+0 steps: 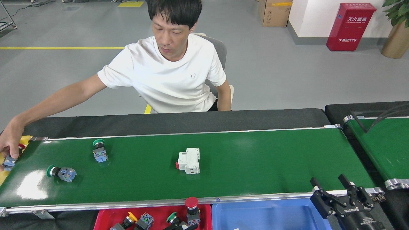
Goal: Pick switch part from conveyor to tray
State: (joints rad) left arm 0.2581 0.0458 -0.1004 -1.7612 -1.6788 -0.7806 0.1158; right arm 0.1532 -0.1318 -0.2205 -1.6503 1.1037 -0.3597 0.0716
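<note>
Red cabinet (350, 26) by far wall: white Chinese characters across top (too small to make out for certain), second white line lower ending in "119". Right pincer (339, 187): white brand lettering on body, not legible.

conveyor (255, 163) | white breaker (189, 160) at centre | green-capped switch (99, 150) and second green-capped switch (60, 172) near left end, apart | blue-bodied switch (9, 161) at left edge

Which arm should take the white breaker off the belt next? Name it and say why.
Left. The belt carries the breaker away from the right gripper, open over the conveyor near rail, with bare belt between it and the white breaker. The left gripper is open and nearer.
</note>
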